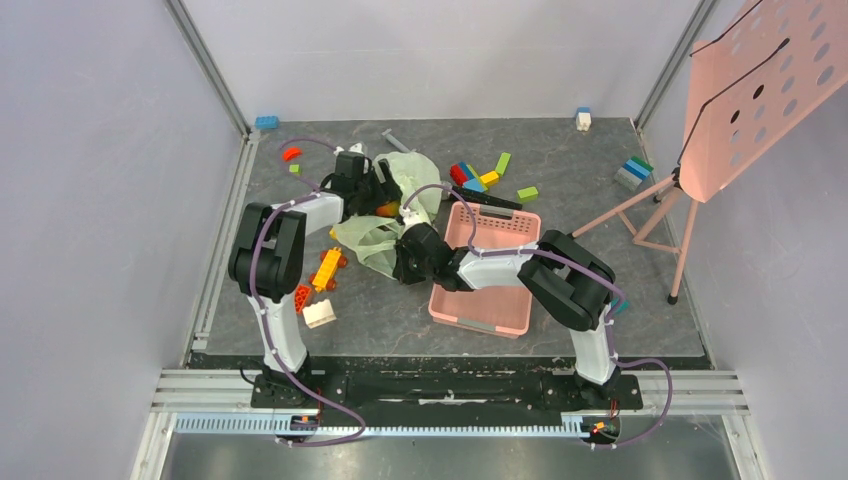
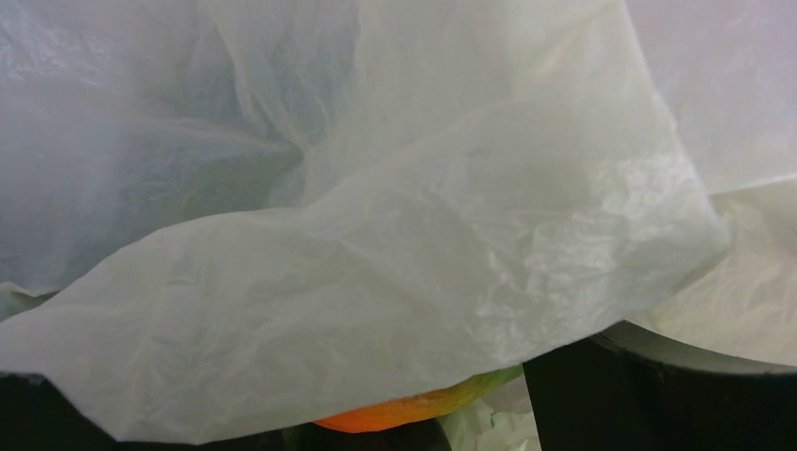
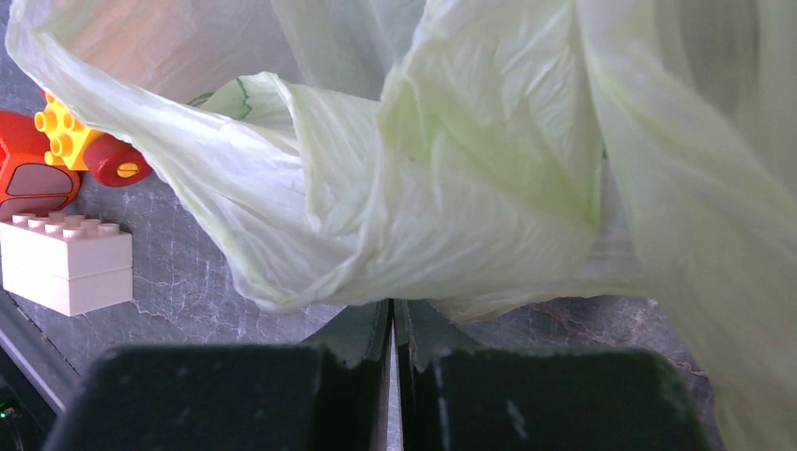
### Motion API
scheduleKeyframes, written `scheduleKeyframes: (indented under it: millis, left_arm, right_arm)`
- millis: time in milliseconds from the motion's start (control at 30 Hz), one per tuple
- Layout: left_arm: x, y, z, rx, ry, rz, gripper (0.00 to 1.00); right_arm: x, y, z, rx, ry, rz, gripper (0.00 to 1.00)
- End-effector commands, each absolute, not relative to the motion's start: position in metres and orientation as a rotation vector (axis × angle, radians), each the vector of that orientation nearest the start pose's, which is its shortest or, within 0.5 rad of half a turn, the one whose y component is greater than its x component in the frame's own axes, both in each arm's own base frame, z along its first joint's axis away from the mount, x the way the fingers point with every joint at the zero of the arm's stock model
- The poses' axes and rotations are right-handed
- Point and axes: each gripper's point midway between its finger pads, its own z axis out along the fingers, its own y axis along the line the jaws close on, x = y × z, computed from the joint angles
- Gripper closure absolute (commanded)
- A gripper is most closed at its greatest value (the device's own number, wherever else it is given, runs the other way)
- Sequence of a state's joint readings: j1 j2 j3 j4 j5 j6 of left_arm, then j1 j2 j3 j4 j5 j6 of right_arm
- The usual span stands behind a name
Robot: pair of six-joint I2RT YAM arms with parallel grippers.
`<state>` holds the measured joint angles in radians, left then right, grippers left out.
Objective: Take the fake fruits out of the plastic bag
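Two arms work at the plastic bag (image 1: 375, 240).
The right gripper (image 3: 393, 319) pinches the bag tight. The left gripper (image 1: 380, 197) is by the mango (image 2: 404, 413); it is still open.

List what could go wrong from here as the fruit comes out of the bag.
1. The right pincer pinches only a thin fold of the plastic bag; it could slip or tear under a pull.
2. Film covers most of the left wrist view, with just a sliver of the mango showing, so the left pincer might grab film along with fruit.
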<state>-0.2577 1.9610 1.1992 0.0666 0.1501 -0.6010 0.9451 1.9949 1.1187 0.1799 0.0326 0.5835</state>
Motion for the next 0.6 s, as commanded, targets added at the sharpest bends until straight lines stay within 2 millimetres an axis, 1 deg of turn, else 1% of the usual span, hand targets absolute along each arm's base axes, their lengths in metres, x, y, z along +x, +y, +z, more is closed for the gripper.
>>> scheduleKeyframes:
  millis: [0, 67, 133, 233, 300, 433, 567]
  left_arm:
    - [0.471, -0.188, 0.056, -0.219, 2.296, -0.691, 0.09]
    - [0.471, -0.189, 0.053, -0.217, 2.301, -0.700, 0.13]
    - [0.470, -0.191, 0.049, -0.220, 2.310, -0.713, 0.21]
    - [0.468, -0.194, 0.047, -0.224, 2.314, -0.736, 0.36]
    - [0.466, -0.195, 0.049, -0.224, 2.312, -0.747, 0.42]
    - [0.463, -0.193, 0.065, -0.230, 2.284, -0.761, 0.44]
    - [0.457, -0.190, 0.091, -0.227, 2.243, -0.762, 0.43]
  right_arm:
    - [0.242, 0.379, -0.044, -0.488, 2.566, 0.585, 0.97]
    - [0.243, 0.380, -0.043, -0.487, 2.563, 0.586, 0.97]
    - [0.242, 0.379, -0.044, -0.490, 2.564, 0.583, 0.97]
    - [0.243, 0.378, -0.044, -0.489, 2.564, 0.578, 0.97]
    - [0.242, 0.379, -0.043, -0.490, 2.563, 0.581, 0.97]
    - [0.244, 0.378, -0.040, -0.484, 2.556, 0.579, 0.97]
    - [0.248, 0.378, -0.026, -0.476, 2.516, 0.583, 0.98]
